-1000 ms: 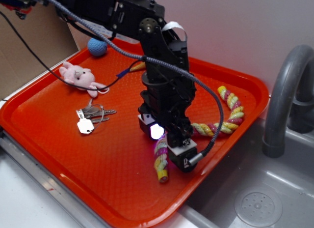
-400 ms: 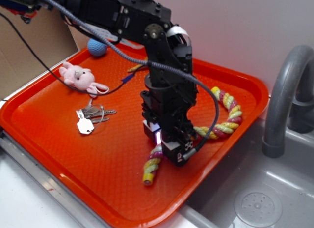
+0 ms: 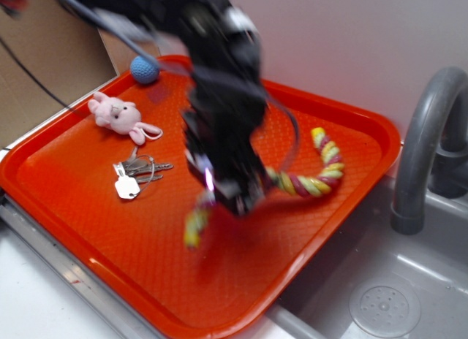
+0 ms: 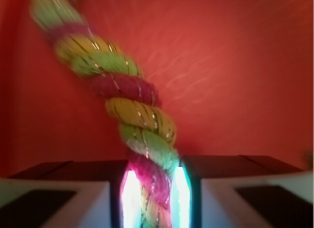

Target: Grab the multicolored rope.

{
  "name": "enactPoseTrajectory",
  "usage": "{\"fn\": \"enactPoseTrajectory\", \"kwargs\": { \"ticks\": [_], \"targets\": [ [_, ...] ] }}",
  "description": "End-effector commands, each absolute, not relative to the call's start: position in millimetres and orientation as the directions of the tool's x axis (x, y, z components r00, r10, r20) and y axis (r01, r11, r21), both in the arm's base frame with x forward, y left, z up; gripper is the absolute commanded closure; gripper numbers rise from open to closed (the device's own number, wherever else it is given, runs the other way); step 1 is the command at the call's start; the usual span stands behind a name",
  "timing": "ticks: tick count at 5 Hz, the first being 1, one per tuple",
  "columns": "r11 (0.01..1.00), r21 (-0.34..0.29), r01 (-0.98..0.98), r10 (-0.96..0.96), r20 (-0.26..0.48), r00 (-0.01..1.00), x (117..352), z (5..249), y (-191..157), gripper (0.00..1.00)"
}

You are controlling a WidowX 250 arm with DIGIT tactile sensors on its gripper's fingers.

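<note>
Exterior: blurred gripper (image 3: 232, 196) over the tray (image 3: 88, 229) centre, clamped on the multicolored rope (image 3: 307, 182); one end dangling toward the near edge, the rest trailing toward the right edge.
Wrist: rope pinched between the fingers (image 4: 59, 198), long axis slanting toward the upper left.

text: none legible | labels: none | exterior view: motion-blurred | wrist view: no markings
</note>
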State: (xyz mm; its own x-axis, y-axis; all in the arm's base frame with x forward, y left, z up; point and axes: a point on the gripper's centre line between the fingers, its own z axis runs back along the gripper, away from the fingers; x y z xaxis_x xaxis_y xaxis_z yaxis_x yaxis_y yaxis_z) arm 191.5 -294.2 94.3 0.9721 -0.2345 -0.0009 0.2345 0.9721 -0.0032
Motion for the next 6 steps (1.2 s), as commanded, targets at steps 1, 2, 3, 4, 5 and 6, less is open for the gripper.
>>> {"fn": "enactPoseTrajectory", "kwargs": {
  "ticks": [1, 2, 3, 4, 5, 6],
  "targets": [
    [0.991, -0.131, 0.021, 0.004, 0.188, 0.982, 192.8, 189.7, -221.4, 1.00],
    [0.989, -0.128, -0.070, 0.098, 0.232, 0.968, 192.2, 222.8, -184.3, 1.00],
    [0.980, -0.138, -0.143, 0.176, 0.267, 0.947, 189.5, 244.0, -162.0, 1.00],
    [0.957, -0.163, -0.238, 0.280, 0.325, 0.903, 182.5, 265.6, -131.8, 1.00],
    [0.944, -0.165, -0.285, 0.326, 0.348, 0.879, 177.3, 272.9, -118.9, 1.00],
    [0.957, -0.093, -0.275, 0.290, 0.275, 0.917, 185.3, 266.2, -118.4, 1.00]
  ]
}}
